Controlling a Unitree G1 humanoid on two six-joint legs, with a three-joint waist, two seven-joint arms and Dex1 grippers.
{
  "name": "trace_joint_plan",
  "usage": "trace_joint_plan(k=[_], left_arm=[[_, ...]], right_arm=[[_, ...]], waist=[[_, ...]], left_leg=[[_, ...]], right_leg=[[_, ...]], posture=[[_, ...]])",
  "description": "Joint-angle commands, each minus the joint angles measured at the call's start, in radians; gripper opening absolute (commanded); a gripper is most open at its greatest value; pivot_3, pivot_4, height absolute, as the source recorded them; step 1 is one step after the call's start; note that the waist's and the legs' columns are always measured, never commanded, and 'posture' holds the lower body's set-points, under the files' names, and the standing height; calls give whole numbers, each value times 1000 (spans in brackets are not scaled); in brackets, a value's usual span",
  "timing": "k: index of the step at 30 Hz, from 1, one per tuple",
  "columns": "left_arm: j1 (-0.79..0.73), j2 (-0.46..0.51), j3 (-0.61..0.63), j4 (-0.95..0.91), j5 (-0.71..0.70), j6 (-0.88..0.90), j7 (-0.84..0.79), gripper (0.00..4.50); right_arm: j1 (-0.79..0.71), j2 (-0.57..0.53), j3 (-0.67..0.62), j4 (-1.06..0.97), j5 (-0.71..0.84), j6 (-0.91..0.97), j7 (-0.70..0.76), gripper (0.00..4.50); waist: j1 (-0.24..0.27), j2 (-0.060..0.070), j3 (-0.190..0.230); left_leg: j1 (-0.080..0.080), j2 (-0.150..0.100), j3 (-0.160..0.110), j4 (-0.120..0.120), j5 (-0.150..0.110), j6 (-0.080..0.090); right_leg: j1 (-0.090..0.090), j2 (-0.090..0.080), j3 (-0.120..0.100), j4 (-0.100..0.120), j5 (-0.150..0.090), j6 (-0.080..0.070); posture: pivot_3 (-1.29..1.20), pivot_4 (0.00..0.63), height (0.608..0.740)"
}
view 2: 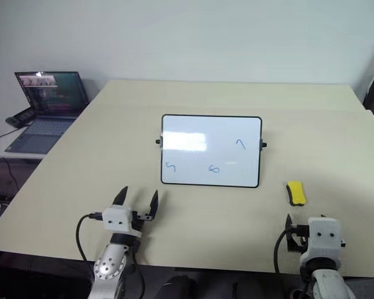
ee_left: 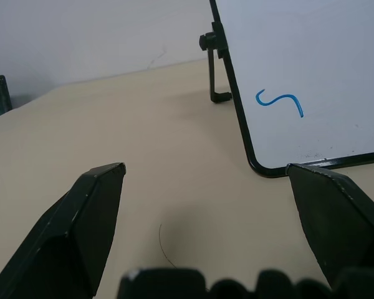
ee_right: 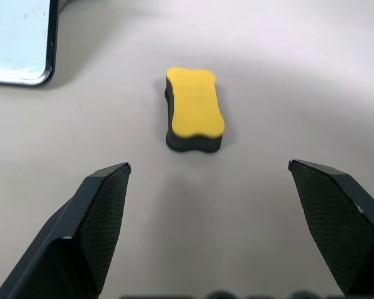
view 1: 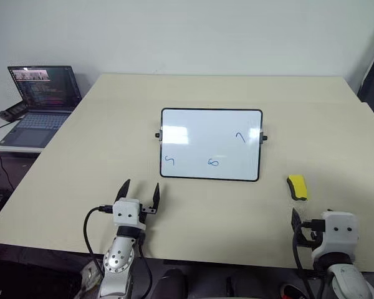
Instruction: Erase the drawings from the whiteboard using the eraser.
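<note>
The whiteboard (view 1: 199,146) stands tilted on small side legs in the middle of the table, its black frame facing me. Three blue drawings are on it: one at the lower left (view 1: 169,161), one at the lower middle (view 1: 213,162), one at the upper right (view 1: 240,137). The yellow eraser (view 1: 297,187) with a black base lies flat on the table, right of the board's lower right corner. My left gripper (view 1: 141,185) is open and empty in front of the board's lower left corner. My right gripper (ee_right: 209,165) is open and empty, a short way in front of the eraser (ee_right: 194,109) and pointing at it.
The beige table (view 1: 112,124) is broad, with its near edge just under both grippers. An open laptop (view 1: 40,103) and a dark object (view 1: 12,112) sit on a lower surface beyond the table's left edge. A white wall stands behind.
</note>
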Motion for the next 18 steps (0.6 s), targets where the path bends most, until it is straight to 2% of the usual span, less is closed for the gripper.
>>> trace_joint_plan(k=[1,6,18], left_arm=[[16,0,-29,58,7,23,-20,4500],[20,-2,-42,50,24,23,-14,4500],[8,26,-29,51,-2,-6,-36,4500]], right_arm=[[13,-14,-23,-66,-21,-21,-2,4461],[34,-8,-10,-68,-18,-22,1,4461],[-4,30,-57,143,21,-179,-10,4461]], waist=[[0,0,0],[5,2,-1],[6,3,-1]], left_leg=[[0,0,0,0,0,0],[-1,0,-1,-2,0,0],[-3,0,-1,-3,0,0]], right_leg=[[0,0,0,0,0,0],[1,0,-1,-5,-1,0],[0,0,-2,-8,0,0]], posture=[[0,150,740],[0,150,740],[0,150,740]])
